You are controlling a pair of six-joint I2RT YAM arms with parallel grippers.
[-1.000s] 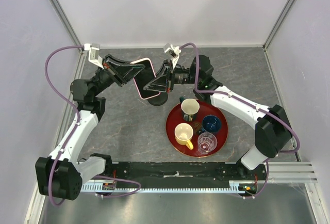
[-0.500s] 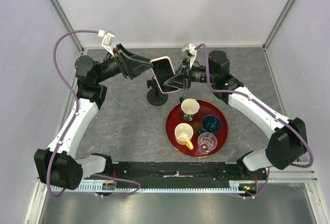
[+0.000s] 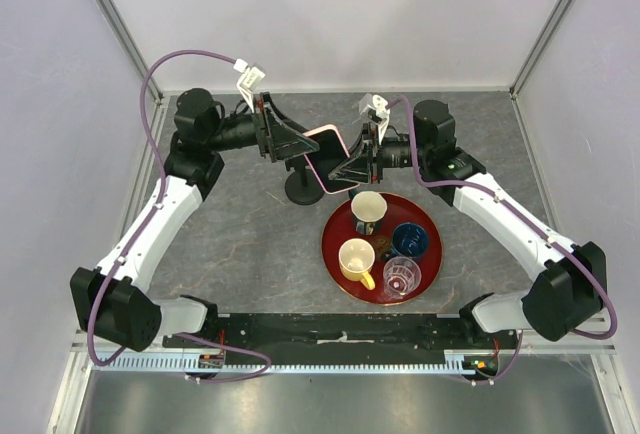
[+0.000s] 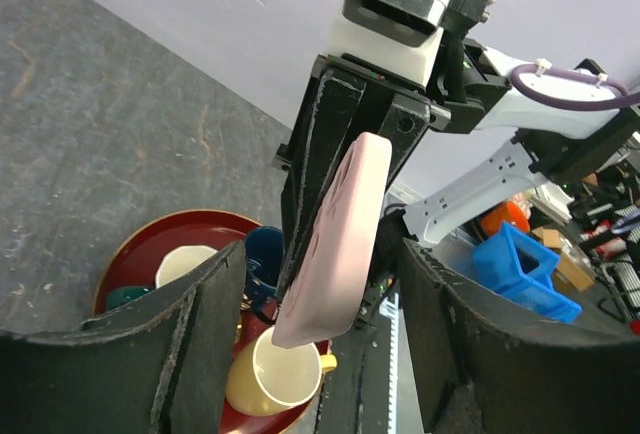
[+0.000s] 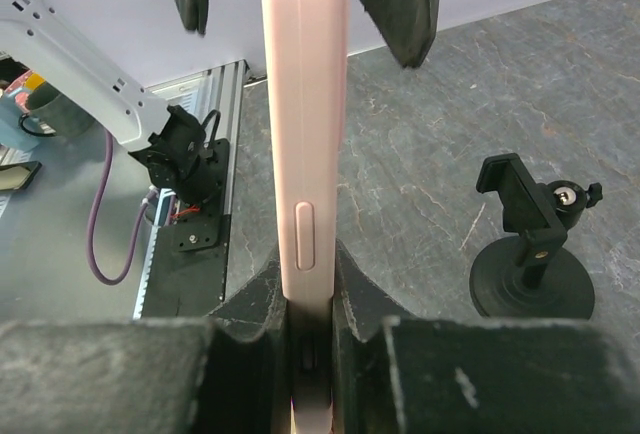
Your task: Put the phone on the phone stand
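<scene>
Phone stand [image 3: 303, 192] half-hidden below the phone [image 4: 335, 244], which the right gripper [image 5: 306, 274] pinches edge-on. Left gripper [image 4: 322, 254] fingers spread, gaps both sides.

my work area: grey stone-pattern table top [image 3: 240, 244], pale lilac walls [image 3: 350, 14] on three sides, aluminium corner posts [image 3: 112, 16], even diffuse lighting.

The phone [image 5: 303, 154] has a pale pink case, smooth and matt like soft plastic. The phone stand [image 5: 530, 254], at the lower right of the right wrist view, is matt black plastic. The table [image 3: 240, 244] looks like dull, grey, mottled stone. The tray [image 3: 332, 234] is glossy red. On the left gripper [image 4: 322, 254], the fingers [image 4: 200, 344] are black, coarse and grainy, with ragged edges. The right arm [image 3: 500, 219] has a smooth white plastic shell.
</scene>
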